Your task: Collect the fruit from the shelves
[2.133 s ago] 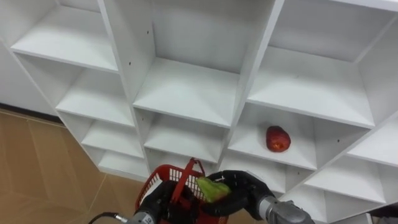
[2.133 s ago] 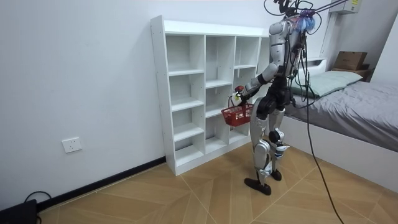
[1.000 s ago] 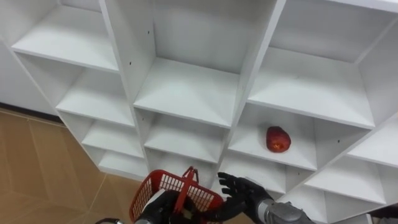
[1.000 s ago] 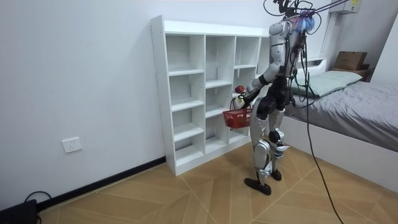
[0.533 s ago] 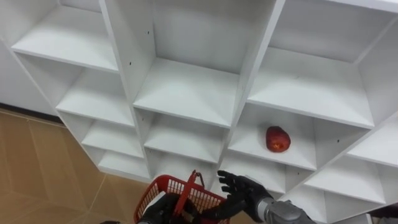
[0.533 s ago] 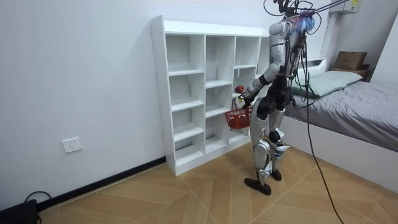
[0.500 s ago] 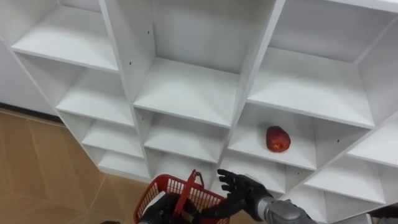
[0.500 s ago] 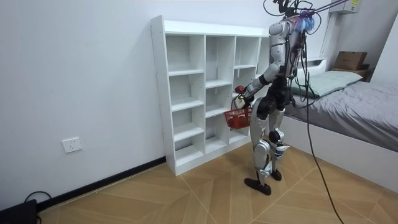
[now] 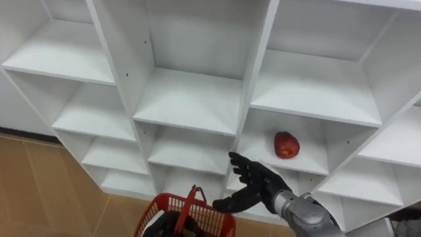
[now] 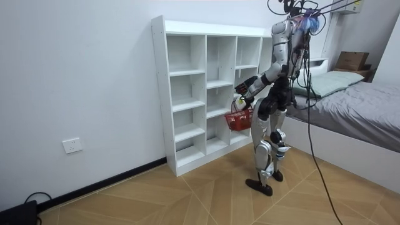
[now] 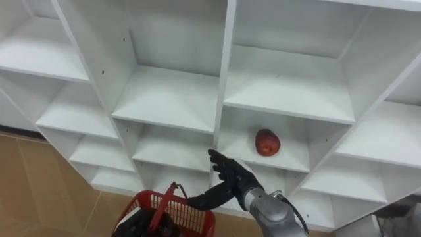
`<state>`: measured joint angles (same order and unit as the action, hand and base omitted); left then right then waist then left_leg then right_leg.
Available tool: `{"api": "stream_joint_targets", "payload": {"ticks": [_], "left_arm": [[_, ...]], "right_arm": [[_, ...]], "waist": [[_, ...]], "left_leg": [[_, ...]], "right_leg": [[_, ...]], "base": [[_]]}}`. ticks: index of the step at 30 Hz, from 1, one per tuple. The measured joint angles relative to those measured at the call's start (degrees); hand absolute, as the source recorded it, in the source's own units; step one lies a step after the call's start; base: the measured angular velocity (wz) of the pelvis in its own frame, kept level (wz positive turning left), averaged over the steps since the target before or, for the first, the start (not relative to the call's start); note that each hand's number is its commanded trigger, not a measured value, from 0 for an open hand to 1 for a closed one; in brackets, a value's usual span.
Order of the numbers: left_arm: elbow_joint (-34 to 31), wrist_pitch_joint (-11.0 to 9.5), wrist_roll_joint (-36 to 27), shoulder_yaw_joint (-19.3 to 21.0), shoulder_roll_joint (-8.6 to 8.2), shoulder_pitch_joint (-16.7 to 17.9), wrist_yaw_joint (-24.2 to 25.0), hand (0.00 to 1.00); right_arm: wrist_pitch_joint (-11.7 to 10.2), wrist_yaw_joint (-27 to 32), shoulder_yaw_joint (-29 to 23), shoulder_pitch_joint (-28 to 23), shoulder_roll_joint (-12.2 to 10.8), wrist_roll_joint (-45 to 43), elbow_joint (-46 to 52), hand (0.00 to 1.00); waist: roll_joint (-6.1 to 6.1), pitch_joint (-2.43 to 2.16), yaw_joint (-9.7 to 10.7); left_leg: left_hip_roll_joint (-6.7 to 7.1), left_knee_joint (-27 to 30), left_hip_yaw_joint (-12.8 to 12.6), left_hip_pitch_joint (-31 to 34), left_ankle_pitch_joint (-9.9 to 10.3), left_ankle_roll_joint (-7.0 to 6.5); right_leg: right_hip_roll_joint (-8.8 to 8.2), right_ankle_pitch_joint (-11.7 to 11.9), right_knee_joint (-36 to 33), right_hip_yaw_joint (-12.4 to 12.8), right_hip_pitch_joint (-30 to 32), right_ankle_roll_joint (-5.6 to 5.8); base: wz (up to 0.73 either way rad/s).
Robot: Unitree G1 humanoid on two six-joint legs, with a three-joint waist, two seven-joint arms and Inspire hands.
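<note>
Right robot hand [image 9: 258, 184], open with fingers spread, hovers above the red basket [image 9: 214, 216], below the shelved red fruit [image 9: 286, 145].

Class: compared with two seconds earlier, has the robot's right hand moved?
Yes. The right hand has moved from above the red basket towards the red apple on its shelf, fingers spread.

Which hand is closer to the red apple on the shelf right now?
Right. The right hand is open in the air, just below and left of the red apple. The left hand is lower down, gripping the red basket by its handle.
</note>
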<state>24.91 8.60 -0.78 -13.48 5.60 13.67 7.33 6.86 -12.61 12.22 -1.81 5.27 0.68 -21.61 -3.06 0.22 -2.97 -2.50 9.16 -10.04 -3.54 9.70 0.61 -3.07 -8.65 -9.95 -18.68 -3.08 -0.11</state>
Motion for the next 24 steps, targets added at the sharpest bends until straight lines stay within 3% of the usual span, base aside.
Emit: {"api": "stream_joint_targets", "payload": {"ticks": [6, 14, 19, 24], "left_arm": [[1.44, -0.51, -2.13, 4.53, -0.37, 0.04, -1.06, 1.0], [5.55, -1.52, -4.14, 7.15, -0.67, -0.05, -2.19, 1.0], [5.68, -1.6, -4.22, 8.9, -0.72, -0.05, -2.19, 1.0], [6.59, -1.62, -4.21, 10.14, -0.71, -0.05, -3.31, 1.0]], "right_arm": [[-1.45, 1.62, -5.61, -2.91, 1.01, -4.01, 6.99, 0.0], [-1.83, 2.6, -9.23, -4.08, 1.0, -9.87, 9.63, 0.0], [-1.85, 3.3, -9.71, -5.5, 1.05, -10.3, 14.59, 0.0], [-1.89, 4.47, -9.87, -6.26, 1.05, -10.3, 17.17, 0.0]], "waist": [[1.11, 0.41, 1.35], [1.78, -0.01, 2.79], [1.75, -0.09, 2.93], [1.24, -0.56, 2.97]], "left_leg": [[-0.18, -0.17, -1.86, -1.14, 0.42, -0.01], [-0.18, -0.9, -3.29, -2.06, 0.42, -0.01], [-0.18, -0.95, -3.46, -2.12, 0.42, -0.01], [-0.2, -0.97, -3.46, -2.17, 0.42, -0.01]], "right_leg": [[0.11, 0.0, -0.64, 1.83, 0.13, 0.04], [0.22, -0.05, -0.65, 3.01, 0.22, 0.12], [0.21, -0.09, -0.63, 3.18, 0.33, 0.17], [0.23, -0.09, -0.63, 3.21, 0.32, 0.17]], "base": [[-0.17], [-0.08], [-0.02], [0.0]]}}
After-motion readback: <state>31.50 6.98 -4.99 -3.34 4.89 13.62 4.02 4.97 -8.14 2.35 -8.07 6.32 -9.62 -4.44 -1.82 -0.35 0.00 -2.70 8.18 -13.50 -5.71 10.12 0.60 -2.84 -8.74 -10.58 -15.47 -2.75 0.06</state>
